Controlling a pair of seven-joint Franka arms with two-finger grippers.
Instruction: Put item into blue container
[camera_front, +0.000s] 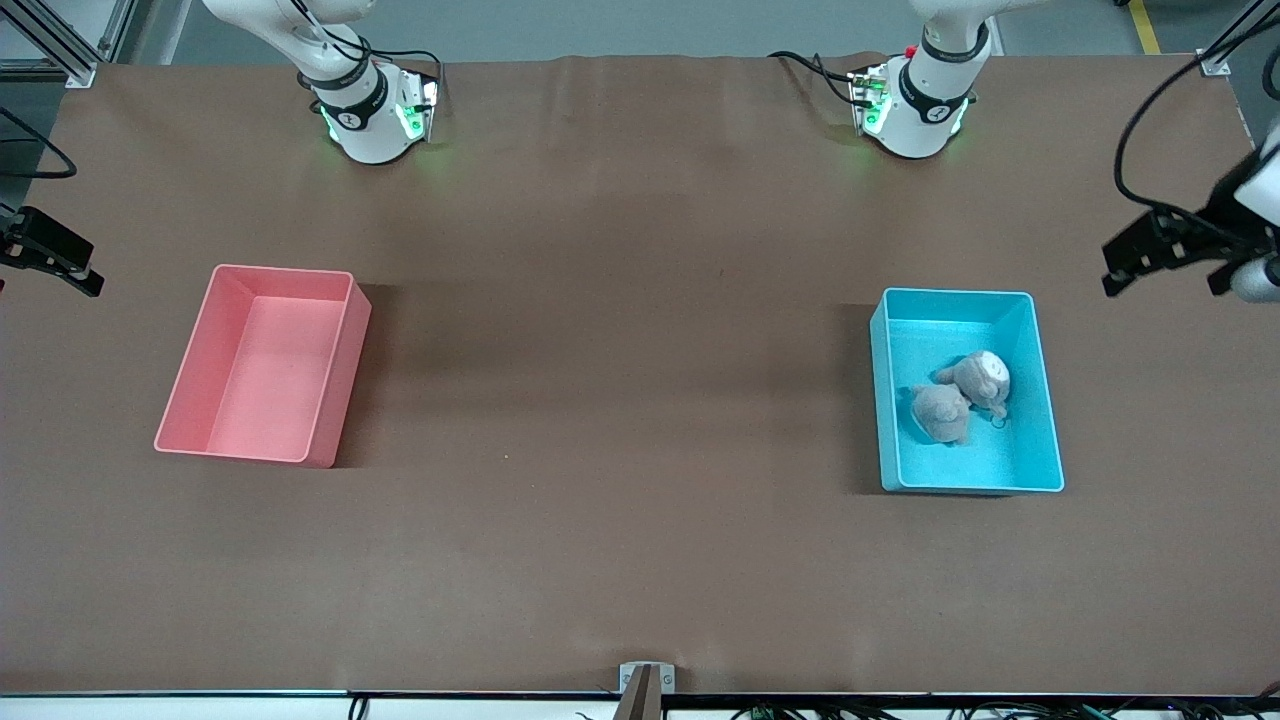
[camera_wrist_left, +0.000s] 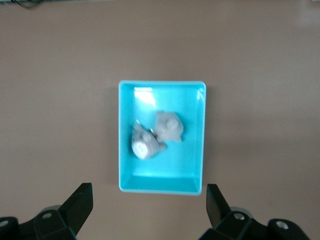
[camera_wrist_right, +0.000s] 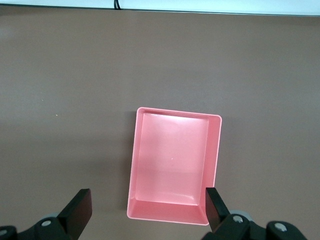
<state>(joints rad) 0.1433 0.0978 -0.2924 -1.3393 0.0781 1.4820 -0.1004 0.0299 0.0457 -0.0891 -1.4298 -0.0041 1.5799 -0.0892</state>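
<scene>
Front view. Blue bin (camera_front: 966, 391) sits toward the left arm's end of the table. Two small grey plush toys (camera_front: 960, 397) lie inside it on the floor, touching each other, roughly mid-bin. Pink bin (camera_front: 265, 362) toward the right arm's end, nothing in it. No loose item on the brown table (camera_front: 620, 400). Left gripper (camera_front: 1165, 250) high at the frame edge, over the table's end past the blue bin; right gripper (camera_front: 50, 252) likewise at the other end, past the pink bin. Right arm looks parked; left arm is still moving. Finger spacing not readable from here.

Left wrist view. Looks straight down on the blue bin with both toys in it. Left gripper (camera_wrist_left: 149, 207) fingers wide apart, holding nothing.

Right wrist view. Looks down on the pink bin. Right gripper (camera_wrist_right: 148, 210) fingers wide apart, holding nothing.

Judgement: the placing looks done. Risks from here are small: a descent by the left arm could clip the bin's tall wall and shove the bin, since it seems light plastic; a needless regrasp could drag a toy back out.

Writing: no brand, label or legible text on bins, toys or table in any view.
</scene>
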